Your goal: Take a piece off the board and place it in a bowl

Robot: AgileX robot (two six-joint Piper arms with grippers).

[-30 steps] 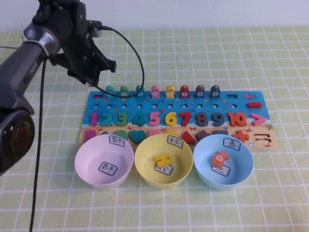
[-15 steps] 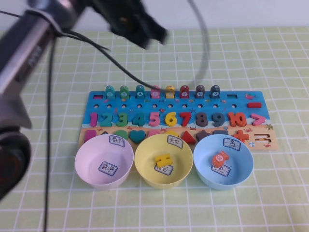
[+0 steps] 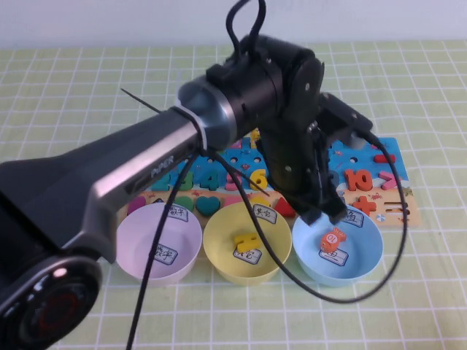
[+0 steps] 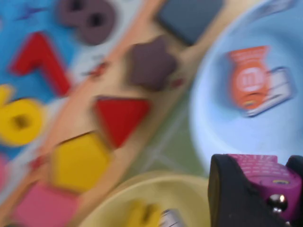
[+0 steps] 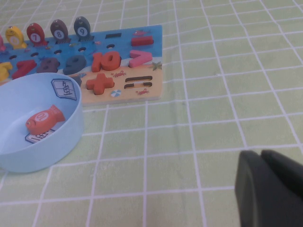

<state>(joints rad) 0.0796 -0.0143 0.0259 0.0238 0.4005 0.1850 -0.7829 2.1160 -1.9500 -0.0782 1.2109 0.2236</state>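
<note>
Piece [image 4: 265, 172] clamped in left tool [image 3: 326, 216], which I see just over the left rim of the bowl [image 3: 365, 266]; basin lies right. Right tool [image 5: 270, 187] parked over tabletop, looks closed.

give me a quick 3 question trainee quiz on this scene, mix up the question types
1. True or false: the light blue bowl already holds an orange fish token.
2. What is the left hand shut on? A) yellow piece B) magenta fish token C) nothing
3. Fill in: the left hand hangs over the near edge of the board, by the rim of the ____ bowl.

Key:
1. True
2. B
3. light blue. The right hand sits low over bare tablecloth, away from the board.
</note>
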